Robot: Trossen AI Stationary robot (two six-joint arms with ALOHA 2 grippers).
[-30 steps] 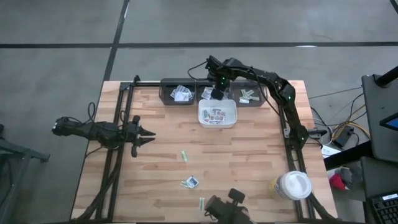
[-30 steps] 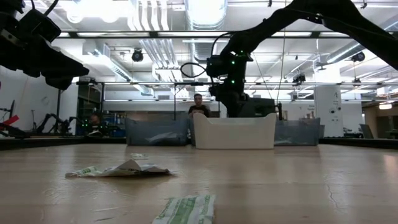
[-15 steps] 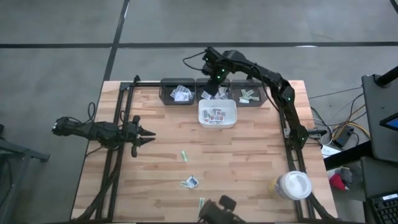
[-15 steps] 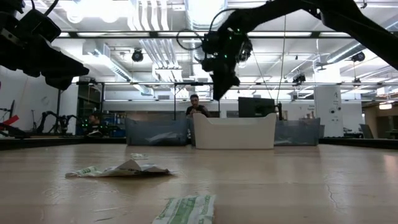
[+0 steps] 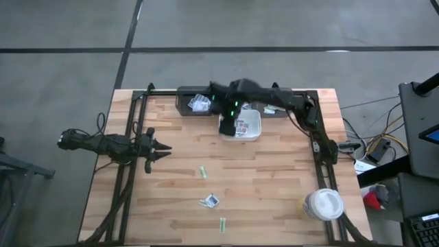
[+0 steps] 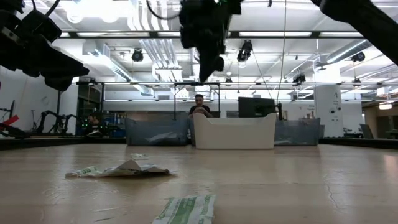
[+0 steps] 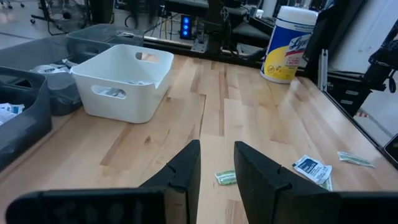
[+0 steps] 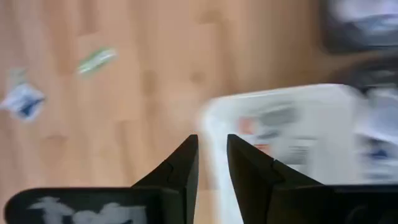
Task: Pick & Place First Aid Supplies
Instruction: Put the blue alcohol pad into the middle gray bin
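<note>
Four first aid supplies lie loose on the wood: a green strip (image 5: 204, 171), a blue-and-white packet (image 5: 211, 200) with a second green strip (image 5: 223, 224) partly under it, and a third green strip. More packets lie in the white tray (image 5: 255, 130) and in the dark bins (image 5: 195, 103) at the far edge. My right gripper (image 8: 212, 149) hangs high over the tray's left rim (image 8: 208, 118), pointing steeply down, open, with nothing between its fingers; the low view shows it (image 6: 210, 65) well above the tray. At the table's left side my left gripper (image 5: 164, 146) waits, held level, slightly open and empty (image 7: 217, 162).
A round white-lidded jar (image 5: 324, 204) stands at the near right corner. Black frame rails (image 5: 130, 137) run along the table's left, right and far sides. Bare wood lies between the tray and the loose packets. A person (image 6: 199, 106) sits in the room beyond the table.
My right gripper has risen out of the middle dark bin at the far edge and swung toward the table's left and near side, ending high over the white tray's left rim, tipping and rolling on the way. The loose packets have stayed where they lay.
</note>
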